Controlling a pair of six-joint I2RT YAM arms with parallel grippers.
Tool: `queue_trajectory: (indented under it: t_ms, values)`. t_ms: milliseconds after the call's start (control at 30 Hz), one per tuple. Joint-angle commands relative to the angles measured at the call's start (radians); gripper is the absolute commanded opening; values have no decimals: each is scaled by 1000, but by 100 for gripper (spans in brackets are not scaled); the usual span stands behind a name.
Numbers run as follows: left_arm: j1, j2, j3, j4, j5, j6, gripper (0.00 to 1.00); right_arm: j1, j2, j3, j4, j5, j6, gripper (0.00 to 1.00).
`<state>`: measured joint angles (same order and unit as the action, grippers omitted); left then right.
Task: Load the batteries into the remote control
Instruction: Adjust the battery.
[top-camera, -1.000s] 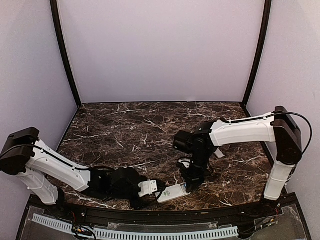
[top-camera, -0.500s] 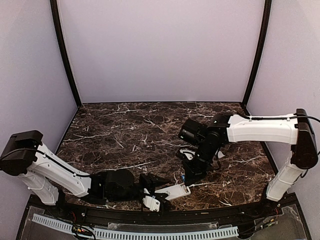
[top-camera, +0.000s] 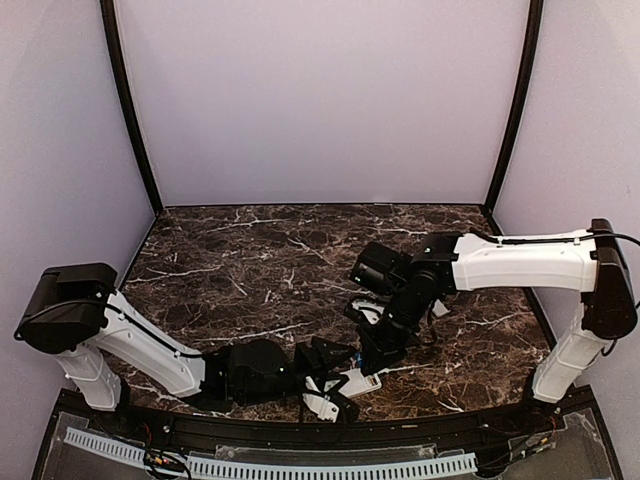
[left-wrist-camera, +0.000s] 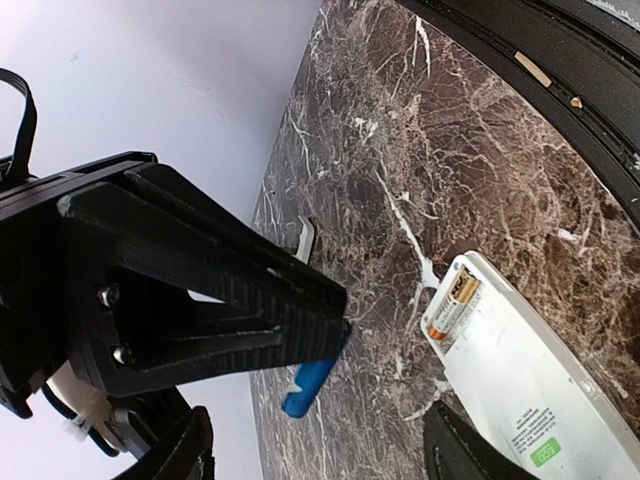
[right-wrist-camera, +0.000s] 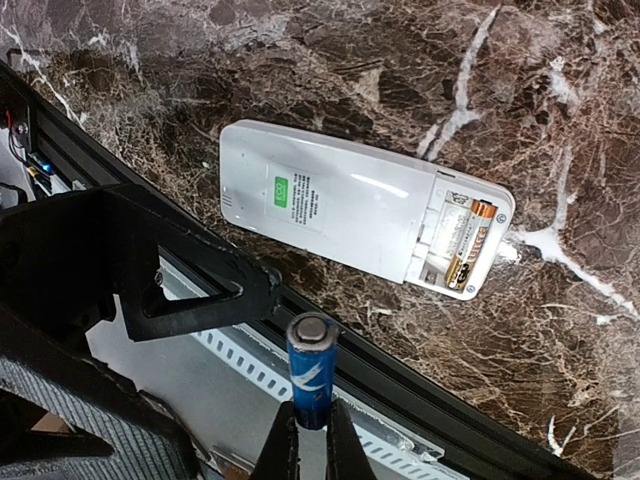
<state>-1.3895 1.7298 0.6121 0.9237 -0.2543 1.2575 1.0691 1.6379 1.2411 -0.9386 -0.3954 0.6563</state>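
Note:
The white remote control (right-wrist-camera: 340, 203) lies face down by the table's front edge, its battery bay open at one end. A gold and black battery (right-wrist-camera: 465, 243) sits in the bay; the slot beside it looks empty. My right gripper (right-wrist-camera: 311, 418) is shut on a blue battery (right-wrist-camera: 311, 368), held upright above the table edge close to the remote. In the top view the right gripper (top-camera: 373, 350) hovers just over the remote (top-camera: 357, 382). My left gripper (top-camera: 328, 385) is open, just left of the remote and not touching it. The left wrist view shows the remote (left-wrist-camera: 520, 385) and the blue battery (left-wrist-camera: 308, 386).
The black table rim (right-wrist-camera: 420, 395) and a white slotted strip (top-camera: 300, 467) run along the front edge, right under both grippers. A small white piece (top-camera: 438, 308) lies on the marble behind the right arm.
My left gripper has moved right alongside the remote. My right gripper lifted a little with the blue battery.

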Motion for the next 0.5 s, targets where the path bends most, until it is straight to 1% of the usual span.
queue_trajectory:
  t_ms: [0,167,300,400,467]
  values:
    - [-1,13,38,15,-23,6,68,20,7,15,21,13,6,0]
    - [1,53,43,56,-56,27,63,27,8,26,21,12,8,0]
    - [1,57,33,42,-64,20,56,32,8,29,32,6,12,0]
    - [3,58,37,30,-65,13,47,36,10,34,43,2,15,0]
    - [5,59,41,34,-66,7,45,37,14,40,44,3,12,0]
